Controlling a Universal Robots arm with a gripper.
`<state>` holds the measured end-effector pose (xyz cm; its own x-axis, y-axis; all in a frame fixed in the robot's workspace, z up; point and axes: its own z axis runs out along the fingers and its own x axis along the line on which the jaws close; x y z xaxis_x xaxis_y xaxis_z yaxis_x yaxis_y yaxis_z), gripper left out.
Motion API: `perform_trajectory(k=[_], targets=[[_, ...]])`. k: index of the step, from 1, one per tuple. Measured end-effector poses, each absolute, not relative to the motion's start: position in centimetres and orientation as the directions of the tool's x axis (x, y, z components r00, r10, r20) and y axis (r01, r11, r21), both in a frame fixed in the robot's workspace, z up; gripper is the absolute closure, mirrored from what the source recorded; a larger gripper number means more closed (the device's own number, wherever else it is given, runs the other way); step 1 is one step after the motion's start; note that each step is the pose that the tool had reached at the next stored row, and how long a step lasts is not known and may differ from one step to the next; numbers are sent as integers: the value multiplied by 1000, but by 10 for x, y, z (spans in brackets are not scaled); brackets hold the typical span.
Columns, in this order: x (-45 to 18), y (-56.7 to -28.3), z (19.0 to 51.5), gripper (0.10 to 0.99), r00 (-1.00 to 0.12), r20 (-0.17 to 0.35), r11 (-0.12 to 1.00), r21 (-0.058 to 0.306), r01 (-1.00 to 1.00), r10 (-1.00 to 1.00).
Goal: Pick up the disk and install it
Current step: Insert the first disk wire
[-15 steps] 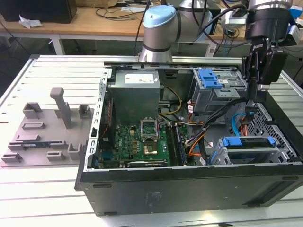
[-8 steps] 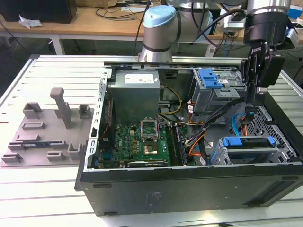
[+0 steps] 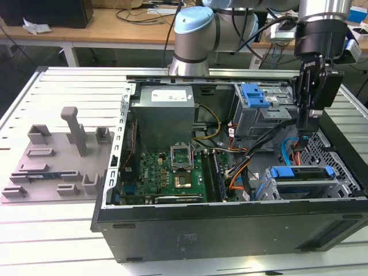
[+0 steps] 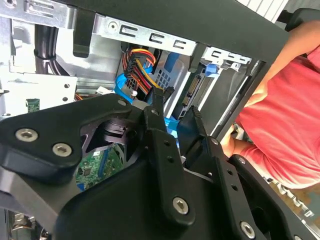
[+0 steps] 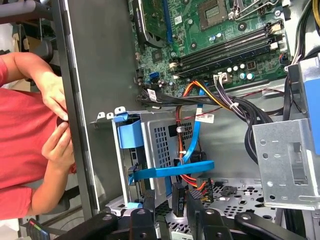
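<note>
The disk [image 3: 301, 174] sits flat inside the grey drive cage [image 3: 345, 184], in the front corner of the computer case [image 3: 230, 224] on the exterior view's right. Its bright blue rail wraps around it. In the first wrist view I see that blue rail [image 5: 170, 170] sticking out of the cage, with orange and blue wires [image 5: 192, 120] close beside it.

My gripper [image 3: 306, 131] hangs just behind the cage, pointing down into the case. In the second wrist view my gripper [image 4: 176, 107] has a small gap between its two fingers [image 4: 156, 112]. I can see blue through the gap. Nothing is in it, so I am holding nothing.

I think the picking up is done and the disk is in its place. I cannot tell if it is pushed all the way in, or if any wire is plugged into it.

Further in are the green board [image 3: 172, 169] and the big grey power box [image 3: 164, 112]. A grey tray [image 3: 54, 161] lies on the table [image 3: 57, 230], well apart from the case. A person in a red shirt [image 5: 20, 145] stands right beside the case, hands [image 5: 55, 145] near its edge.
</note>
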<state>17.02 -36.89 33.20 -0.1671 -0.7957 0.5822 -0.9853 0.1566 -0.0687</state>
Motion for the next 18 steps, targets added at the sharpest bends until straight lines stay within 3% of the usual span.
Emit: perform_trajectory(k=[11, 12, 14, 15, 18], targets=[[170, -369, 327, 702, -167, 585, 156, -69, -985, -794], [170, -369, 326, 784, -167, 585, 156, -69, -985, -794], [170, -369, 325, 784, -167, 585, 156, -69, -985, -793], [170, -369, 325, 855, -167, 586, 156, -69, -985, -793], [171, -369, 324, 855, -167, 586, 156, -69, -985, -793]])
